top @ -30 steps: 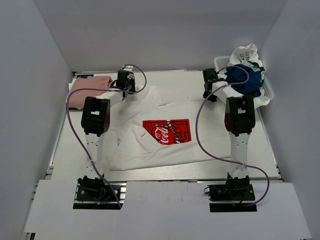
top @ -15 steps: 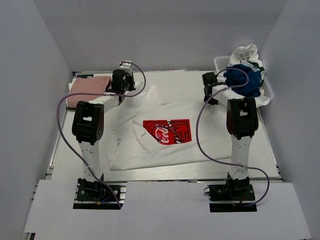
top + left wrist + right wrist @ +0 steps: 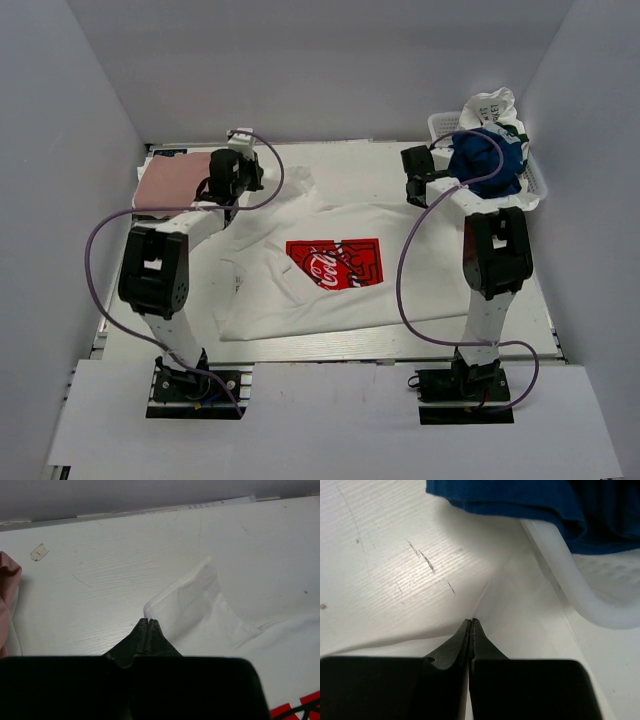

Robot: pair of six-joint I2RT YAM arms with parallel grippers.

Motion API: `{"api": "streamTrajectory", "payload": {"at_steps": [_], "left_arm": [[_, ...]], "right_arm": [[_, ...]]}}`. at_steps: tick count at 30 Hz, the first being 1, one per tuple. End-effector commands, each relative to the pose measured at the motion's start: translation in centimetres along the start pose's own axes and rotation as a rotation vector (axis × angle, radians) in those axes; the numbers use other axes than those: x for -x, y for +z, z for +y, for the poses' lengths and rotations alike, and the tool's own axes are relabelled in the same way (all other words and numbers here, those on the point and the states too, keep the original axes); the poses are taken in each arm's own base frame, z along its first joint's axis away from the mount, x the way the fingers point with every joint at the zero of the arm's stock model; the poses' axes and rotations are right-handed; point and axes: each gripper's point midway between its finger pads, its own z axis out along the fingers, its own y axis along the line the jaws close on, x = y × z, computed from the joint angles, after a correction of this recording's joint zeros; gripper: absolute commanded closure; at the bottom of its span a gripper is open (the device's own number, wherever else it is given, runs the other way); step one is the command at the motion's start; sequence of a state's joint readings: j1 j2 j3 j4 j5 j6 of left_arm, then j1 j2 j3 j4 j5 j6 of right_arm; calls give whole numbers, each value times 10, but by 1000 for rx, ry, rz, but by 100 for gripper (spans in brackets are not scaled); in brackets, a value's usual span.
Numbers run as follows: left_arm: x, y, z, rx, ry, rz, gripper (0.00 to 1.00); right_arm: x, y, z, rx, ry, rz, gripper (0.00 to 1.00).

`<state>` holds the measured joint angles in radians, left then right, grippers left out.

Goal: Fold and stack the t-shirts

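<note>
A white t-shirt (image 3: pixel 340 295) with a red Coca-Cola print (image 3: pixel 335 262) lies spread on the table's middle. My left gripper (image 3: pixel 240 178) is shut on the shirt's back-left edge, where a white cloth corner (image 3: pixel 175 605) runs from the closed tips (image 3: pixel 148 621). My right gripper (image 3: pixel 415 190) is shut on the shirt's back-right edge, and a cloth fold (image 3: pixel 520 615) leads away from its tips (image 3: pixel 472 621). A folded salmon-pink t-shirt (image 3: pixel 170 182) lies at the back left and shows in the left wrist view (image 3: pixel 6 595). A blue t-shirt (image 3: pixel 485 160) fills the basket.
A white plastic basket (image 3: pixel 535 182) stands at the back right, close to my right gripper, its rim (image 3: pixel 580 595) right beside the held cloth. A white and green tee (image 3: pixel 492 108) tops the blue one (image 3: pixel 520 500). Grey walls enclose the table.
Both grippers rose with the white shirt's edge. The left one also shifted left toward the pink shirt, and the left arm's elbow swung left.
</note>
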<state>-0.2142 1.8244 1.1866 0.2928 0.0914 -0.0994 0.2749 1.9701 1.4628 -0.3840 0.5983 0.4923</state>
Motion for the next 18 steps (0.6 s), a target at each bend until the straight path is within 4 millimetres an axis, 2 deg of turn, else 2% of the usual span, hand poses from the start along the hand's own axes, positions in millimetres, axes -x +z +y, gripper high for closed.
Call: {"api": "streamTrajectory", "payload": {"at_steps": [1, 4, 5, 6, 7, 8, 9, 11, 12, 14, 15, 16, 17, 18], "left_arm": [[38, -34, -16, -46, -11, -98, 100], [28, -55, -23, -53, -34, -59, 100], [24, -61, -28, -52, -50, -51, 100], [6, -68, -30, -46, -51, 2, 100], [3, -75, -28, -29, -73, 8, 100], [11, -88, -37, -47, -80, -19, 100], [-7, -96, -41, -55, -87, 16, 100], [-15, -111, -43, -49, -95, 30, 100], [-17, -124, -46, -42, -103, 29, 100], [-39, -141, -53, -46, -108, 82, 100], [-32, -154, -55, -50, -122, 58, 100], [-40, -163, -56, -45, -139, 78, 100], [-51, -172, -48, -1, -154, 92, 100], [-53, -180, -46, 22, -169, 89, 100]], "right_arm": [[15, -19, -11, -22, 38, -73, 100], [4, -28, -18, -20, 48, -66, 100], [-6, -26, -22, -27, 51, -50, 100], [-7, -33, -25, -19, 56, -58, 100], [-13, -34, -28, -20, 54, -55, 100], [-16, -35, -28, -18, 59, -54, 100], [-20, -40, -33, -18, 62, -54, 100], [-19, -47, -36, -12, 76, -63, 100], [-25, -48, -40, -16, 69, -57, 100], [-27, -56, -42, -3, 75, -60, 100], [-35, -57, -48, -13, 69, -54, 100], [-33, -62, -50, -7, 83, -63, 100], [-34, -63, -52, -4, 87, -63, 100], [-40, -63, -55, -8, 81, -57, 100]]}}
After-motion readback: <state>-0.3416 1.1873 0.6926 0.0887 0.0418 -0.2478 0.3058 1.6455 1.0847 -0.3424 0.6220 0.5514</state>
